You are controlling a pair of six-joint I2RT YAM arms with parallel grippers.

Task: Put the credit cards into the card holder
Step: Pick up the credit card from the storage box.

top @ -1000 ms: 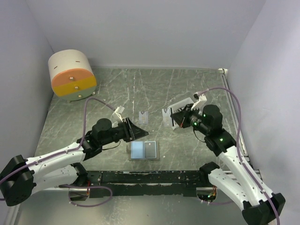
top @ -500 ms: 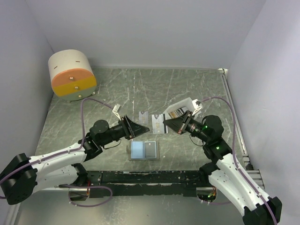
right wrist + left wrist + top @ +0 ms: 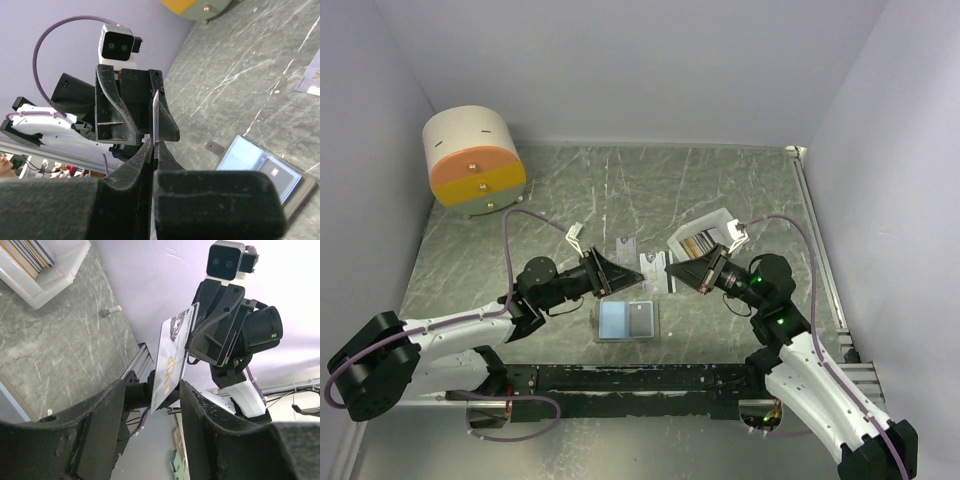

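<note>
My right gripper (image 3: 152, 146) is pressed together on a credit card (image 3: 172, 357), holding it roughly flat in the air over the middle of the tabletop (image 3: 570, 190). My left gripper (image 3: 632, 272) faces it with fingers spread, the card lined up with the gap between them. The card holder (image 3: 628, 321) lies open, blue side up, near the middle of the tabletop's near edge, and a second card (image 3: 627, 247) lies flat just beyond it.

The left gripper (image 3: 630, 273) and right gripper (image 3: 672, 270) meet tip to tip above the card holder (image 3: 627, 320), a credit card (image 3: 651, 270) filling the gap; the drum (image 3: 475, 160) blocks the far left corner; the white tray (image 3: 705, 235) crowds the right; the table (image 3: 620, 180) beyond lies open.
</note>
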